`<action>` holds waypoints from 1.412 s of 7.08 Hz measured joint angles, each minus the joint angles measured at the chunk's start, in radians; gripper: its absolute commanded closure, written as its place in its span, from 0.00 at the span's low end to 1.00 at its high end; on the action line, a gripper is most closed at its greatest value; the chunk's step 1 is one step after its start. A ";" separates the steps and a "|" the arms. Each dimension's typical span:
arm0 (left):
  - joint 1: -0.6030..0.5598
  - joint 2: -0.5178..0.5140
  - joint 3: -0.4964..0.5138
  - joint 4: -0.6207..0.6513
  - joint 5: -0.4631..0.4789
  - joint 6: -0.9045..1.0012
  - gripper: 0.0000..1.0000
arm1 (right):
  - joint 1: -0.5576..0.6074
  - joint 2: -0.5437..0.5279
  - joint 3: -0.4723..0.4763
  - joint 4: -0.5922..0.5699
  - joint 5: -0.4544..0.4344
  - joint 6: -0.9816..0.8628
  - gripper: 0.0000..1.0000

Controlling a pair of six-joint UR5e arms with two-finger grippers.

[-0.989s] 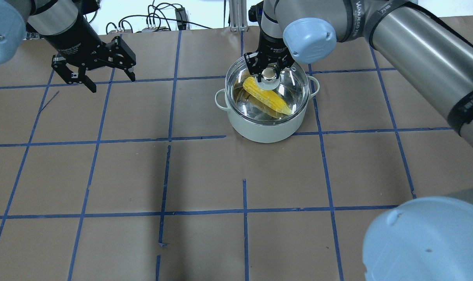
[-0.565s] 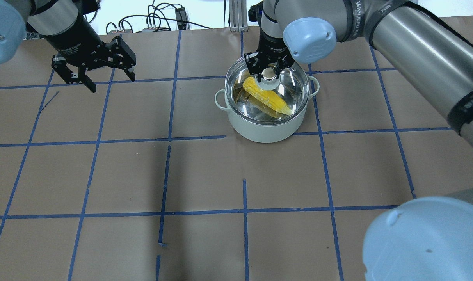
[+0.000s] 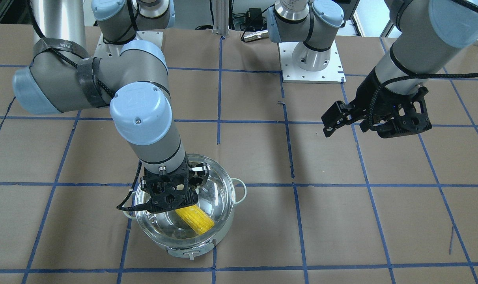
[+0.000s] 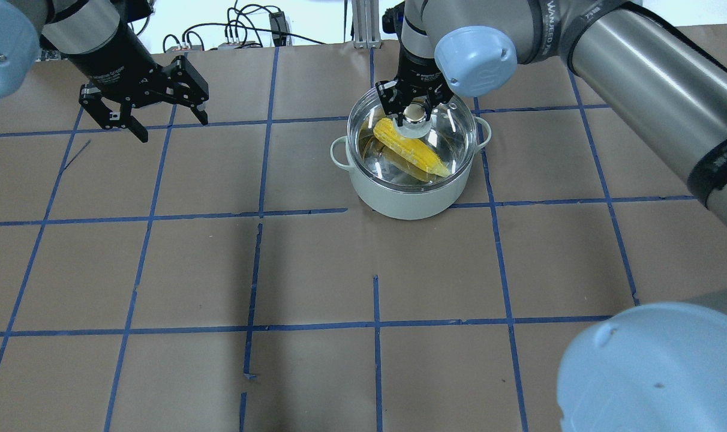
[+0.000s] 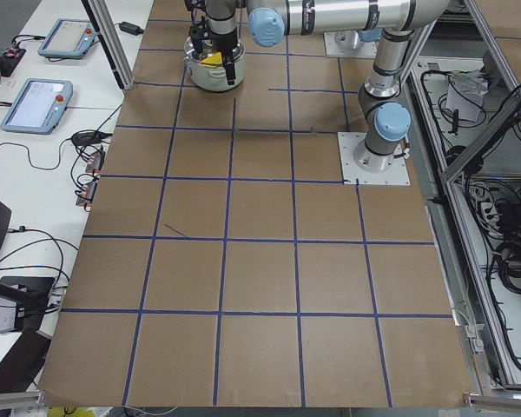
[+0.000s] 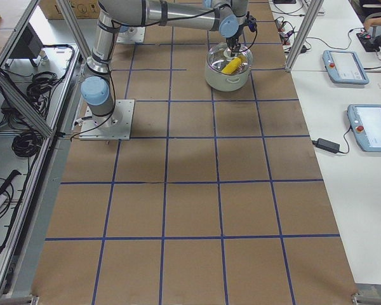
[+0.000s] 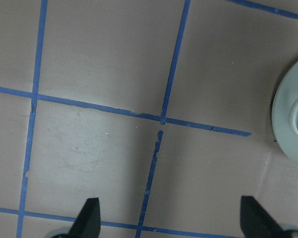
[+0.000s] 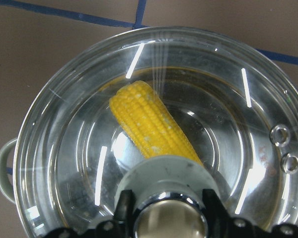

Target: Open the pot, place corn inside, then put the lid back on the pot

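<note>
Right gripper (image 4: 415, 113) clamps the lid (image 4: 454, 139), apparently seated on the pot (image 4: 408, 204) over corn (image 4: 414, 153); next, release it. Left gripper (image 4: 171, 127) hangs open.

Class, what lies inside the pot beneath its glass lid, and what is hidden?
One yellow corn cob lies inside the pot, under the lid. From the wrist, the knob hides one end.

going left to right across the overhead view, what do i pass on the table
left gripper → pot. The lid, corn and right gripper all overlap the pot, so they have no separate place in the order.
</note>
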 measured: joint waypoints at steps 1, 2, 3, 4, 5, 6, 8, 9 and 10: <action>0.000 0.000 0.000 0.000 0.000 0.000 0.00 | 0.000 0.001 -0.001 0.000 -0.002 -0.001 0.79; 0.000 0.000 0.000 0.000 0.000 0.000 0.00 | 0.000 0.002 -0.002 0.000 -0.002 -0.002 0.79; 0.000 0.000 0.000 0.000 -0.001 0.000 0.00 | 0.000 0.002 -0.003 0.001 -0.003 -0.003 0.78; 0.000 0.000 0.000 0.000 -0.002 0.000 0.00 | 0.000 0.003 -0.004 0.001 -0.003 -0.004 0.62; 0.000 -0.002 0.000 0.000 -0.002 0.000 0.00 | 0.000 0.003 -0.004 0.001 -0.002 -0.003 0.38; 0.000 -0.003 0.000 0.000 -0.002 0.000 0.00 | 0.000 0.004 -0.004 0.001 -0.001 -0.004 0.28; -0.001 -0.004 0.000 0.000 -0.001 0.000 0.00 | 0.000 0.004 -0.002 0.002 0.004 -0.001 0.26; -0.001 -0.005 0.000 0.000 -0.001 0.000 0.00 | 0.000 0.004 -0.001 0.002 0.005 0.000 0.26; -0.001 -0.005 0.000 -0.001 0.000 0.000 0.00 | 0.000 0.004 -0.001 0.002 0.005 0.001 0.24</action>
